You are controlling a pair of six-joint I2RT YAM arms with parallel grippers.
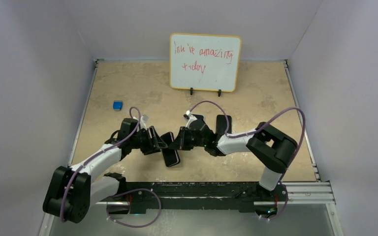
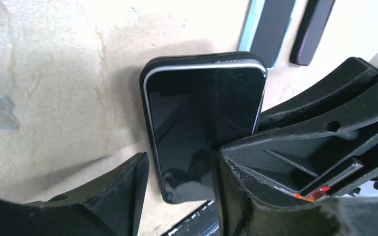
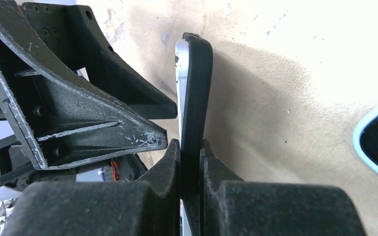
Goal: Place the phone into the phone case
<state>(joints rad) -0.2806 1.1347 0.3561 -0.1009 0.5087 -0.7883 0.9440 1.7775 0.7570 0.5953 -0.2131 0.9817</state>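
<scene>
A black-screened phone with a pale silvery edge and a black shell behind it (image 2: 202, 118) is held at the table's middle (image 1: 170, 156). My right gripper (image 3: 190, 147) is shut on its long edge (image 3: 194, 88), fingers pressed on both faces. My left gripper (image 2: 182, 162) is open around its near end: one finger (image 2: 123, 191) stands apart, the other (image 2: 256, 167) lies against its side. The light blue phone case (image 2: 248, 29), dark inside, lies beyond, also seen in the right wrist view (image 3: 376, 142). Next to the case lies a slim dark phone with a reddish edge (image 2: 312, 29).
A whiteboard with red writing (image 1: 205, 61) stands at the back. A small blue cube (image 1: 117, 104) sits at the back left. White walls close in the tan table on three sides. A metal rail (image 1: 305, 189) runs along the near edge.
</scene>
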